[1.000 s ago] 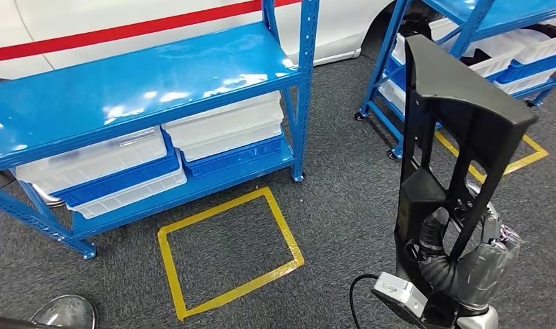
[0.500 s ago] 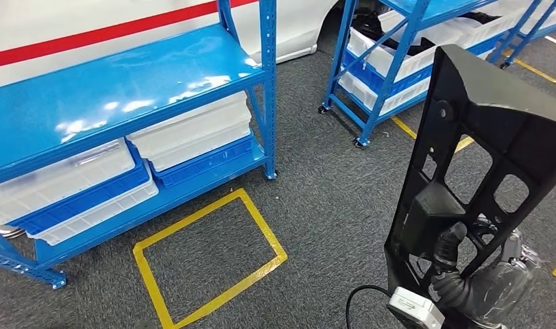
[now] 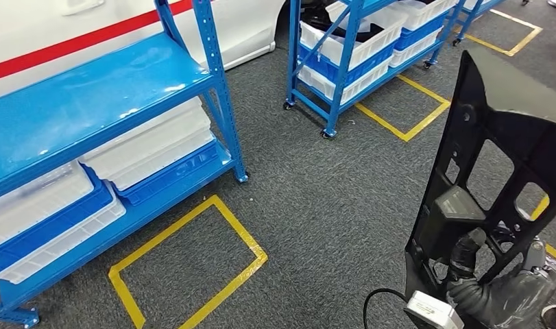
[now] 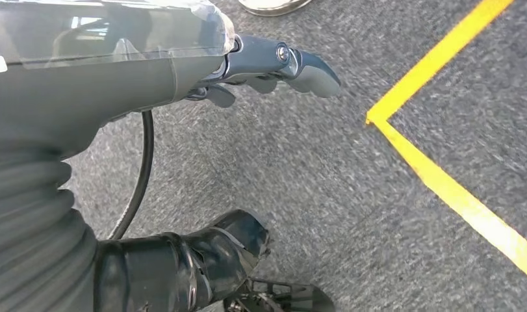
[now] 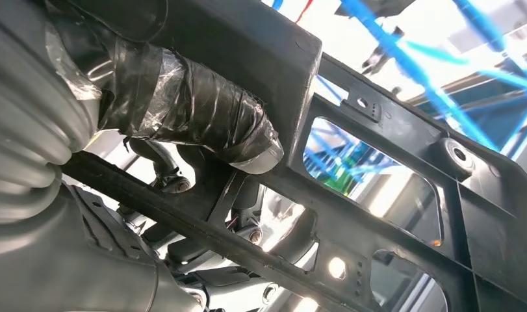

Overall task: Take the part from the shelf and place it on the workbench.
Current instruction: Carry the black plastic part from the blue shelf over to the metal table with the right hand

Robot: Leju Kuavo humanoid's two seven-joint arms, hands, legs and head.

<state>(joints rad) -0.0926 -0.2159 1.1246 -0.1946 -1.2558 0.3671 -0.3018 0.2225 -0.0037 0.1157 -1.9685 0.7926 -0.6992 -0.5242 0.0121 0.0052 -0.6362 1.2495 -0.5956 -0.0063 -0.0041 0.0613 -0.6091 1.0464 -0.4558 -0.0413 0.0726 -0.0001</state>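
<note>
Upright, matte black plastic part (image 3: 498, 151), angular cutouts, in right robot hand (image 3: 498, 295).

Grey carpet floor (image 3: 316, 185) marked with yellow tape squares (image 3: 186, 264), blue racks (image 3: 90, 103) holding white bins (image 3: 148, 144).

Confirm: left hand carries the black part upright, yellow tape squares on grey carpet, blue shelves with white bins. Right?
Not quite: the right hand grips the black part, as the head view shows. The left hand holds nothing. Tape squares, carpet, shelves and bins are right.
</note>
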